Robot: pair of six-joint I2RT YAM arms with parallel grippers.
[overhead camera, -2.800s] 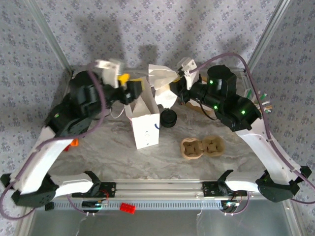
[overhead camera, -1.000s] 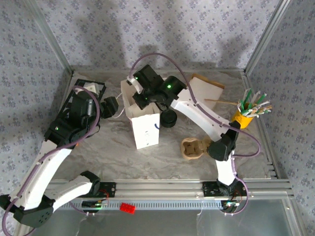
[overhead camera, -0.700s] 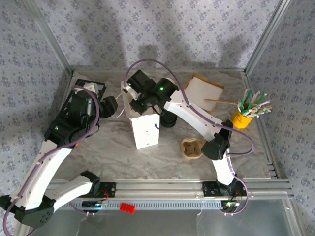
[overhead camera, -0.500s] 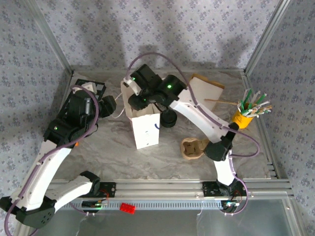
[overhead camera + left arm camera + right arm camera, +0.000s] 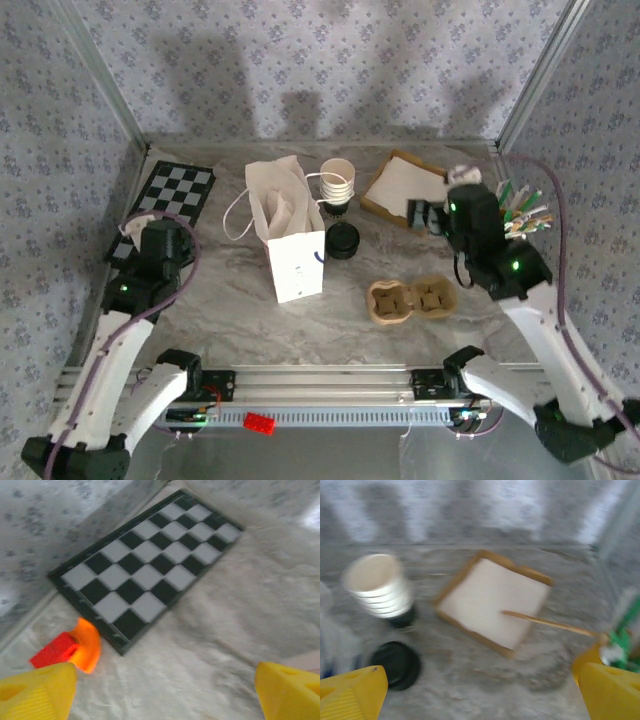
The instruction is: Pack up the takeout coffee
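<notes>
My left gripper [image 5: 162, 692] and right gripper [image 5: 480, 692] both gape empty; I'd approach the paper cup stack [image 5: 338, 183] squarely, lifting just 1.

You see a white paper bag [image 5: 296, 262], white stacked cups [image 5: 338, 180] and a black lid [image 5: 343, 240] on the grey marbled table [image 5: 230, 320]. Note the black-and-white checkered board [image 5: 150, 565], the red block [image 5: 52, 651] and the tan cup carrier [image 5: 410, 300].

No lettering, brand or number can be read anywhere. The white paper bag [image 5: 296, 262], standing near the middle of the counter [image 5: 230, 310], carries a small blue mark [image 5: 318, 256] on its front face (too small to tell whether it is writing or a logo).
</notes>
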